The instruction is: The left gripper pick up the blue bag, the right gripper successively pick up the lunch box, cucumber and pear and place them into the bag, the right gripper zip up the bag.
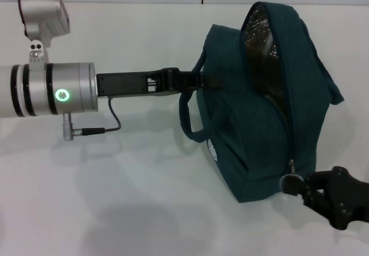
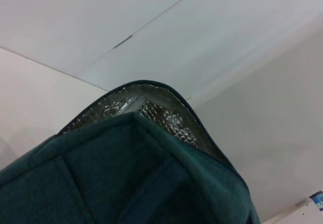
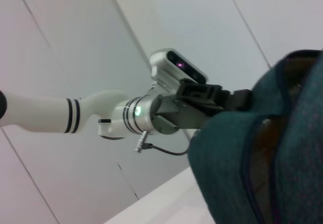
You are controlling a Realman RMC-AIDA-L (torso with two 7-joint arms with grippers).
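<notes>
Beside the bag's (image 1: 259, 135) zipper pull (image 1: 292, 166) sits the right claw (image 1: 294, 184).

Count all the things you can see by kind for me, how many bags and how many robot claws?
Dark teal fabric bag with silver lining: 1
Black two-fingered robot claws: 2, the left gripper at the bag's handle and the right gripper at its zipper
Total: 3

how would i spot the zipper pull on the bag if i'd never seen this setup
Find the big blue-green bag standing on the white table, held at its handle by the left gripper. Follow the zipper line down its near end to the small metal zipper pull hanging just above the right gripper.
</notes>
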